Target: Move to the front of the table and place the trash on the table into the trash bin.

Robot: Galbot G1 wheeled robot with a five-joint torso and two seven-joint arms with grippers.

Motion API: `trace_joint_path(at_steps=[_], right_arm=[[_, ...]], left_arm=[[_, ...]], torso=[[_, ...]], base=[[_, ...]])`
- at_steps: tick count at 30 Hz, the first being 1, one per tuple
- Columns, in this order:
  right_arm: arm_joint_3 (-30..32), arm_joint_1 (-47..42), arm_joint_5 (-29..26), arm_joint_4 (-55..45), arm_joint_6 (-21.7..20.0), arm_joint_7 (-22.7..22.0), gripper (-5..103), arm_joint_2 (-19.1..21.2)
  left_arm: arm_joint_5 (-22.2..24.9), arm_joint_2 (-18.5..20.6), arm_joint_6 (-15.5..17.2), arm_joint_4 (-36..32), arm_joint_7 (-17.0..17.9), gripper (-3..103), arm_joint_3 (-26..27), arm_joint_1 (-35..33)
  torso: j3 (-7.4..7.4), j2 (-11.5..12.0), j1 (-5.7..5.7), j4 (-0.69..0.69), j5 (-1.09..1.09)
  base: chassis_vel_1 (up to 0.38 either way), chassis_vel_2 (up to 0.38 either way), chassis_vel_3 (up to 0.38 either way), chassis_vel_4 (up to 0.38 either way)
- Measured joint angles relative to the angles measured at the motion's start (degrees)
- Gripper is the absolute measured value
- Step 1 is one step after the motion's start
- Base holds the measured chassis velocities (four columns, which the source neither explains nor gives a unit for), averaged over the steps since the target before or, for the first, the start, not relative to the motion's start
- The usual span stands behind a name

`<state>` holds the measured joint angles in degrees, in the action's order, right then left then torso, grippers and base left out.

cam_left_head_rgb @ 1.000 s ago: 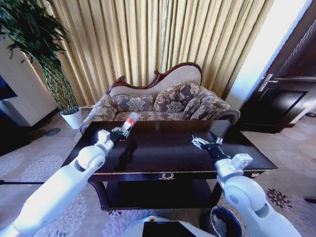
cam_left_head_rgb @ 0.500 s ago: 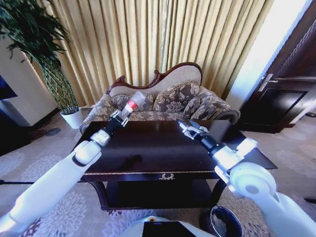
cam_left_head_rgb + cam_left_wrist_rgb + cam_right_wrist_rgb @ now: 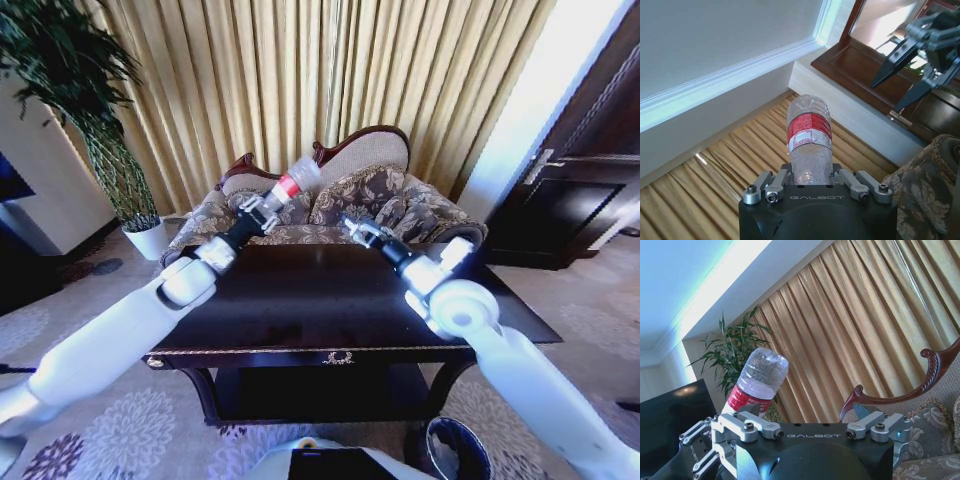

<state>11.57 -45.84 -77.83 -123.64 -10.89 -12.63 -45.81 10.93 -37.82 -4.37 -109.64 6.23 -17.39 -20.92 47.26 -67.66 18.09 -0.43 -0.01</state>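
My left gripper [image 3: 265,210] is shut on the trash, a clear plastic bottle [image 3: 297,180] with a red label. It holds the bottle tilted, high above the far edge of the dark glossy table [image 3: 330,300]. In the left wrist view the bottle [image 3: 809,135] stands up between the jaws. My right gripper [image 3: 352,225] is open, raised just right of the bottle and apart from it. The left wrist view shows the right gripper [image 3: 885,98] with its dark fingers spread. In the right wrist view the bottle [image 3: 760,377] is close ahead. The trash bin [image 3: 455,450] stands on the floor by my right side.
A floral sofa [image 3: 330,205] stands right behind the table, with gold curtains [image 3: 300,80] beyond it. A potted plant [image 3: 110,150] is at the back left and a dark door [image 3: 580,200] at the right. Patterned carpet surrounds the table.
Both arms have risen and reached toward the sofa. The left gripper carried the bottle up from table height. The right gripper moved left and up, closer to the bottle.
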Motion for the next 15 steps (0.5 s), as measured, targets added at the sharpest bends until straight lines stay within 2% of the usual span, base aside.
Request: trace_joint_path(at_steps=[2, 6, 15], right_arm=[[-1.3, 2.3, 0.1, 1.6, 0.0, 0.0, 100, -1.1], [-2.1, 4.5, 0.1, 2.8, 0.0, 0.0, 100, -1.9], [-3.2, 9.0, 0.2, 4.6, 0.0, 0.0, 100, -3.2]], left_arm=[[0.4, -0.6, 0.5, 0.3, -0.3, 32, -2.8, 3.4], [1.3, -0.8, 1.0, 0.4, -0.8, 32, -5.1, 6.4], [2.4, -1.1, 2.1, -0.3, -0.9, 32, -8.5, 8.5]], torso=[[0.00, 0.0, 0.00, 0.00, 0.01], [0.00, 0.0, 0.00, 0.00, 0.01], [0.00, 0.0, 0.00, 0.01, 0.01]], base=[[0.000, 0.000, 0.000, 0.000], [0.000, 0.000, 0.000, 0.000], [0.000, 0.000, 0.000, 0.000]])
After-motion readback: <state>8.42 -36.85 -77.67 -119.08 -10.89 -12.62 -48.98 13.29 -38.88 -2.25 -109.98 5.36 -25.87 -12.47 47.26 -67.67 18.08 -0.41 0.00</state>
